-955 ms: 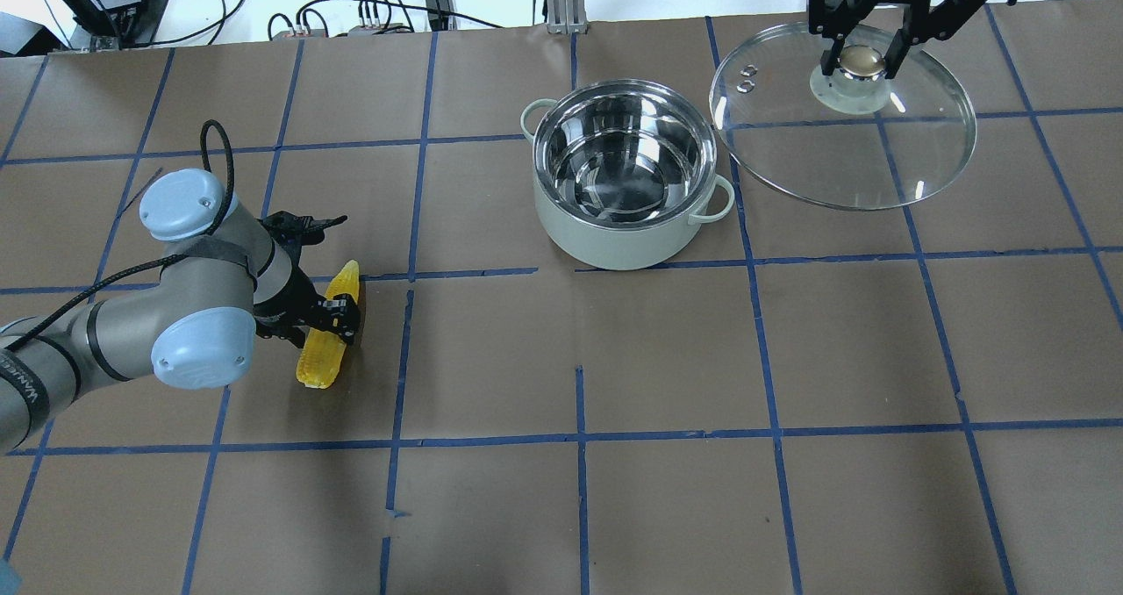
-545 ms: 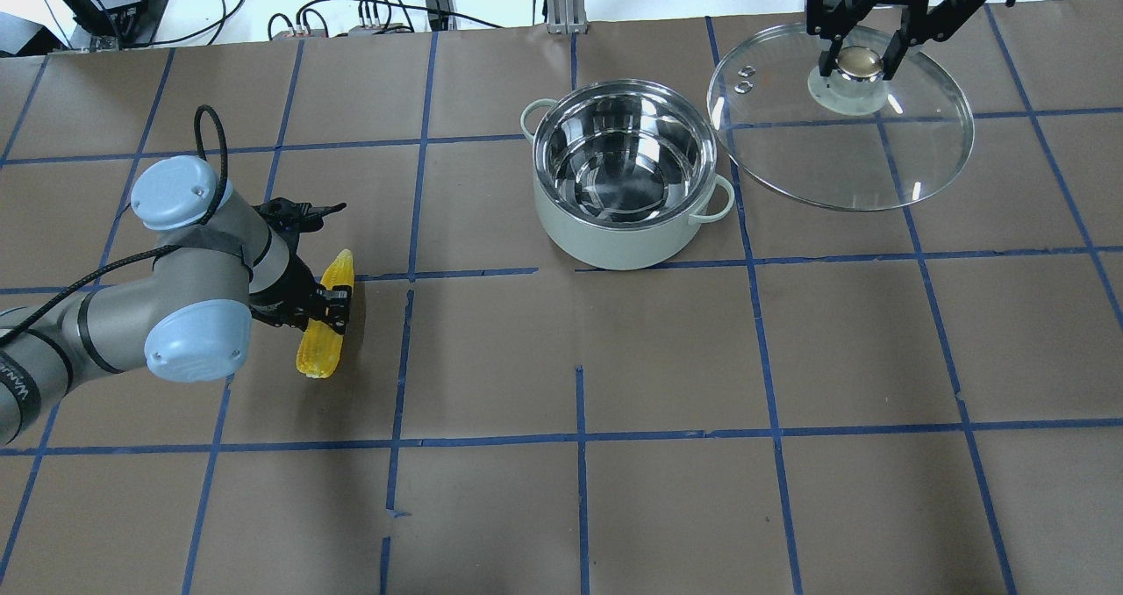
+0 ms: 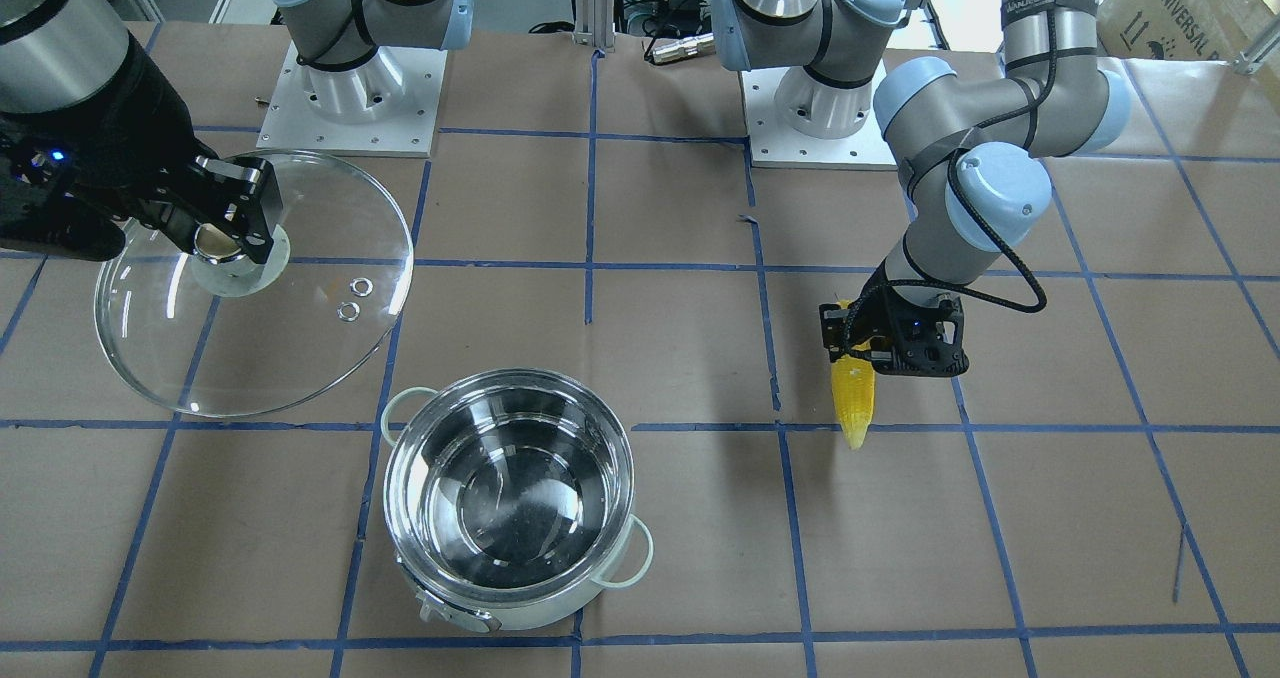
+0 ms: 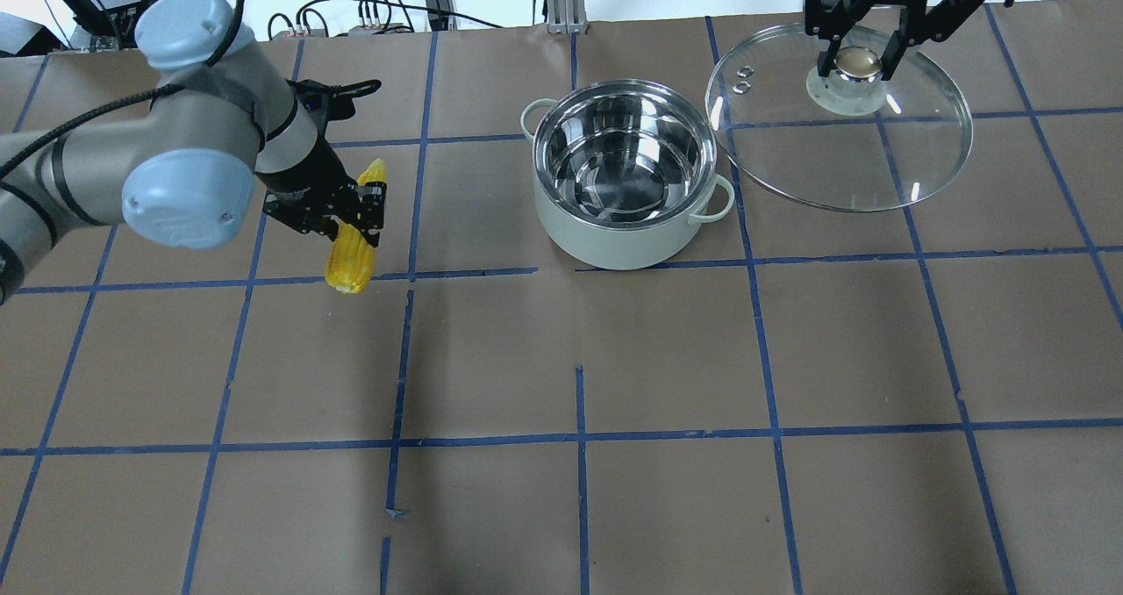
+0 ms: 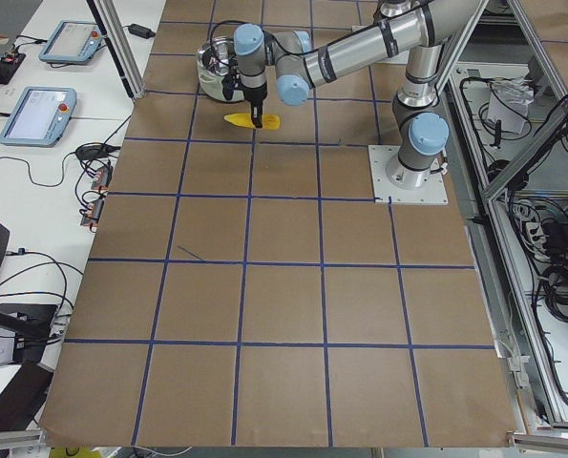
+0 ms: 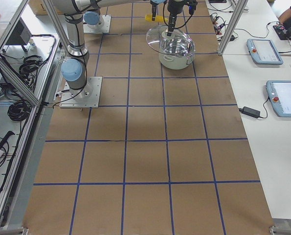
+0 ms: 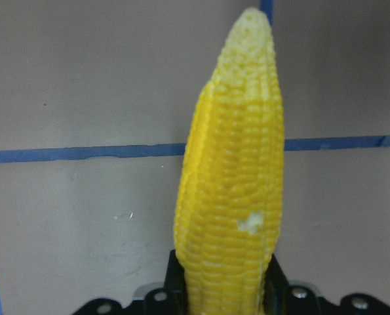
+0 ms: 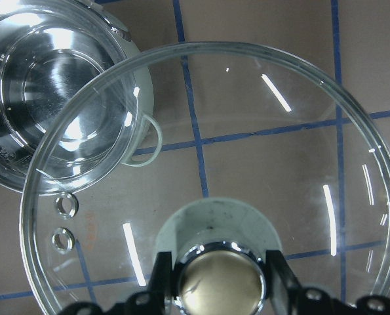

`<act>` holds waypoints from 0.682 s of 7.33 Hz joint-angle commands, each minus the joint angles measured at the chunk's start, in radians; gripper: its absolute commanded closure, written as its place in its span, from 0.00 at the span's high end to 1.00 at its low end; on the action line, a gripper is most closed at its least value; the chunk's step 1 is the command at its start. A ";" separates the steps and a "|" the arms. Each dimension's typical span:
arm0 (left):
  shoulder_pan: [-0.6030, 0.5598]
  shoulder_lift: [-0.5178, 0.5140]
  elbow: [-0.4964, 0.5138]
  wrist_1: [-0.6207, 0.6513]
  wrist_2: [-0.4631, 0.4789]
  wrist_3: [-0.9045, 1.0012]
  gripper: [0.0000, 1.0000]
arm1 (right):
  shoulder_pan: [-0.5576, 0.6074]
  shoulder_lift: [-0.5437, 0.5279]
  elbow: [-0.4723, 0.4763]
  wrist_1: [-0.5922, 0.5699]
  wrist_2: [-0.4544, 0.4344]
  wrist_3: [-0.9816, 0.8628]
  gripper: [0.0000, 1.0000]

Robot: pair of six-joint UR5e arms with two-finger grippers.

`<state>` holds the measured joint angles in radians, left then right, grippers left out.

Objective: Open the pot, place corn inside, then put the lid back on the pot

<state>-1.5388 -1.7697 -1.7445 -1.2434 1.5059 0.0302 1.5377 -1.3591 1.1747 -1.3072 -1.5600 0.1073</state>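
Brown table (image 4: 667, 358), blue tape grid (image 4: 579, 438); cables (image 4: 377, 3) behind, touchscreen pendants (image 6: 264, 50) on white bench (image 6: 282, 147).

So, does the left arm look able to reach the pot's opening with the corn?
Probably yes. The pot stands open; the right arm holds the lid aside by its knob. Nothing stands between the pot and the corn, which the left arm grips in its jaws.

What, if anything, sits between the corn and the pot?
Nothing visible. The corn hangs in the left gripper with only bare table between it and the pot, which is open; the right gripper holds the lid off to the far side.
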 commanded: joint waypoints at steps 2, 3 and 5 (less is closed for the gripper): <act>-0.167 -0.095 0.242 -0.065 -0.067 -0.366 0.03 | 0.001 0.000 0.000 0.000 0.000 0.000 0.39; -0.213 -0.141 0.294 -0.064 -0.070 -0.523 0.03 | 0.001 0.000 0.000 0.000 0.000 0.000 0.39; -0.297 -0.244 0.429 -0.059 -0.070 -0.799 0.03 | 0.001 0.000 0.000 0.000 0.000 0.000 0.39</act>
<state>-1.7801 -1.9467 -1.4018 -1.3052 1.4375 -0.5947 1.5384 -1.3591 1.1750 -1.3070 -1.5601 0.1074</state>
